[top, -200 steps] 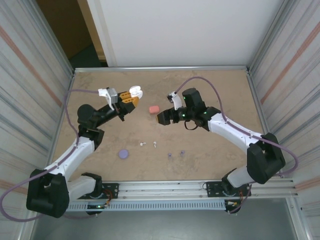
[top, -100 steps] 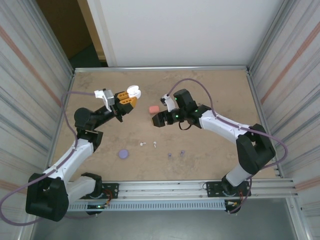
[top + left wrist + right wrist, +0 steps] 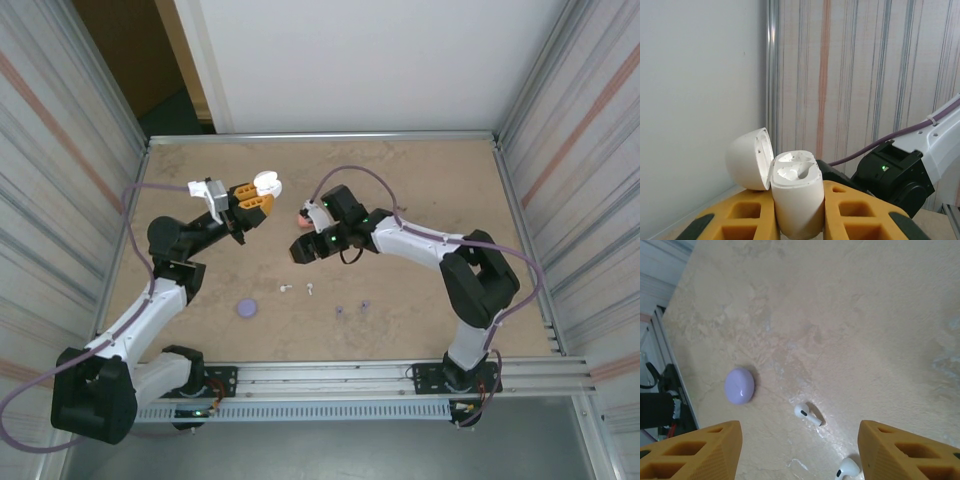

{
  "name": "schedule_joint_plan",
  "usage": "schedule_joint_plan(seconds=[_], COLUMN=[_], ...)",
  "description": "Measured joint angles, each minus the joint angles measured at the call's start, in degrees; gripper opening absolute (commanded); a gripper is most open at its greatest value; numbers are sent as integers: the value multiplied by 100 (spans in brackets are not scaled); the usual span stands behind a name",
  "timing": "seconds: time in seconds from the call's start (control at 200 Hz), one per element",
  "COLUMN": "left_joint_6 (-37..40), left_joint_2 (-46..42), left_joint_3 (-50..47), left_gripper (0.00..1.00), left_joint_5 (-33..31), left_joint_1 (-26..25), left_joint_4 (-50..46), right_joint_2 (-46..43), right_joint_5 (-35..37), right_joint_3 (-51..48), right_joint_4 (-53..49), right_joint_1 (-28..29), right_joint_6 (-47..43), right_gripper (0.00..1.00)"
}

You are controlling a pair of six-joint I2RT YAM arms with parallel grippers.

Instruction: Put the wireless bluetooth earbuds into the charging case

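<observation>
Since the tan marbled counter [image 3: 430, 180] carries a white stemmed earbud [image 3: 807, 413] lying flat under the right claw [image 3: 800, 452], jaws apart and empty, I'd drop straight down and pinch across the stem. The right arm reaches left, wrist pitched down. The left claw [image 3: 799, 210] clamps the open white charging case [image 3: 795, 192] aloft, lid tipped back.

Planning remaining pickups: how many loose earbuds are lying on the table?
4. One white earbud and a second white earbud lie side by side; one purple earbud and a second purple earbud just right of them, nearer the bases. Others may be hidden under the right arm.
</observation>
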Motion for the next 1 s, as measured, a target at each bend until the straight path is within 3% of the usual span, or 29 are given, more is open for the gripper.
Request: schedule_joint_plan(seconds=[0.611,0.997], left_joint_6=[-2,-2], left_joint_2=[0,0], left_joint_3=[0,0], left_gripper=[0,0], left_joint_5=[0,0], left_joint_1=[0,0], left_joint_4=[-2,-2], right_joint_2=[929,1469], right_joint_5=[46,195], right_joint_3=[817,1458], right_joint_4=[-789,-1486], right_joint_1=[544,748], right_joint_6=[-435,-817], right_gripper=[49,48])
